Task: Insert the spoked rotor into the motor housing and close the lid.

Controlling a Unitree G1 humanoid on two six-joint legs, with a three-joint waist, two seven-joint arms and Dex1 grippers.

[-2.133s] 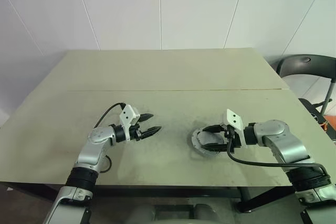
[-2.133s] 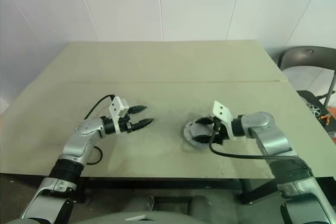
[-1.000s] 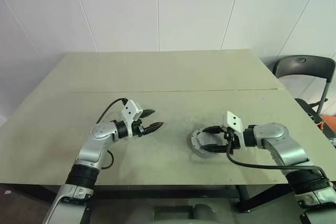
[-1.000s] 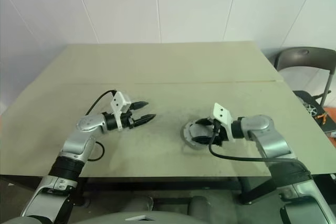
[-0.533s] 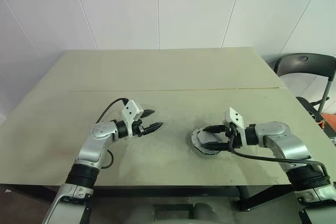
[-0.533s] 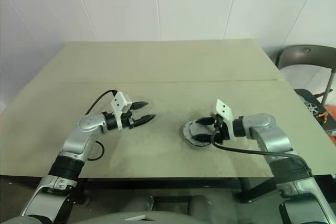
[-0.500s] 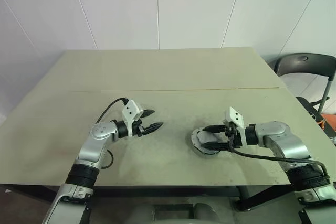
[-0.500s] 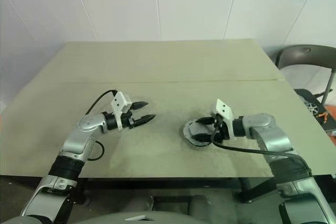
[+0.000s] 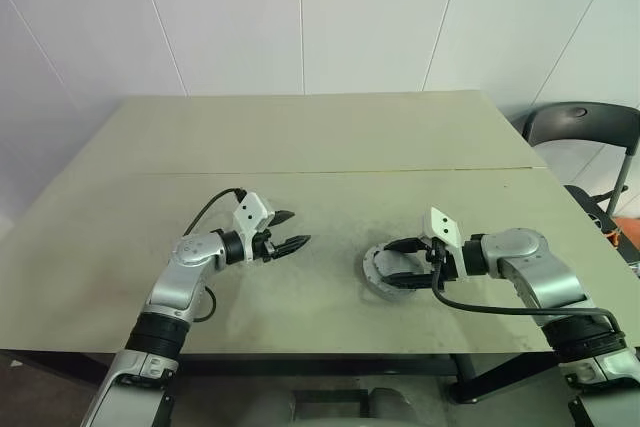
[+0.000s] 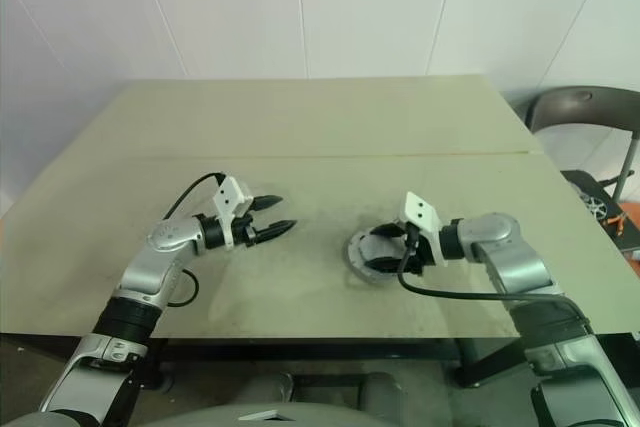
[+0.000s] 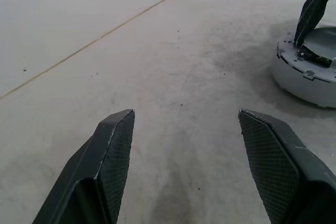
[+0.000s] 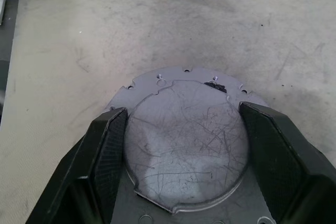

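Lid (image 12: 186,140) sits on the housing (image 9: 388,272) directly under my right gripper (image 12: 184,145), whose fingers stand wide, one on each side of the scratched grey plate, apparently clamped on it. Left gripper (image 9: 290,230) hovers open and empty over bare table (image 9: 300,147), well apart from the housing. Rotor cannot be seen; presumably it lies under the lid, but I cannot confirm.

Risks, as I judge them:
- Lid looks slightly rotated against the notched rim; pressing now could jam it crooked.
- Squeezing from one side could slide the unbraced housing away from me.
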